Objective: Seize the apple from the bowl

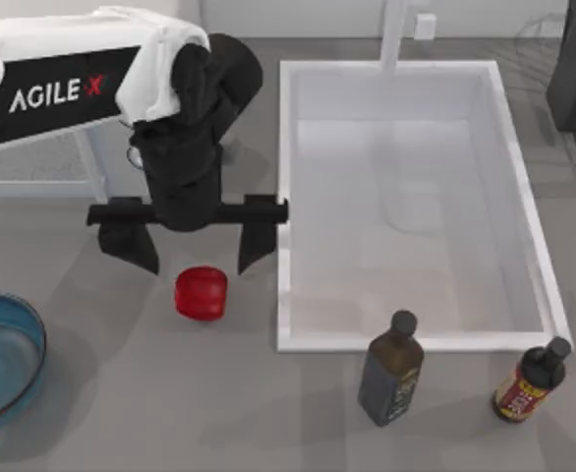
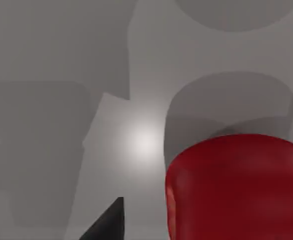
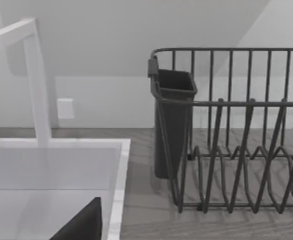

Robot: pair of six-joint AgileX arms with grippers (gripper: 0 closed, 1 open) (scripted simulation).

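Left gripper (image 1: 198,258) spread wide above the table (image 1: 268,413), holding nothing, its two dark fingers (image 1: 134,244) set well apart and pointing down, just left of the white sink (image 1: 290,197). Apple (image 1: 201,293) out of the bowl, sitting on the bare table just below the gap between those fingers, nearer the sink-side finger, not touching either as far as visible; seen up close in the left wrist view as a glossy red mass (image 2: 236,190) beside one dark fingertip (image 2: 109,225). Teal bowl (image 1: 23,324) well left of the sink, at the table's left edge, apart from the apple. Two dark bottles (image 1: 391,369) just in front of the sink. Right arm parked beyond the sink by the dish rack (image 3: 236,150); cannot tell whether its fingers are apart or together.
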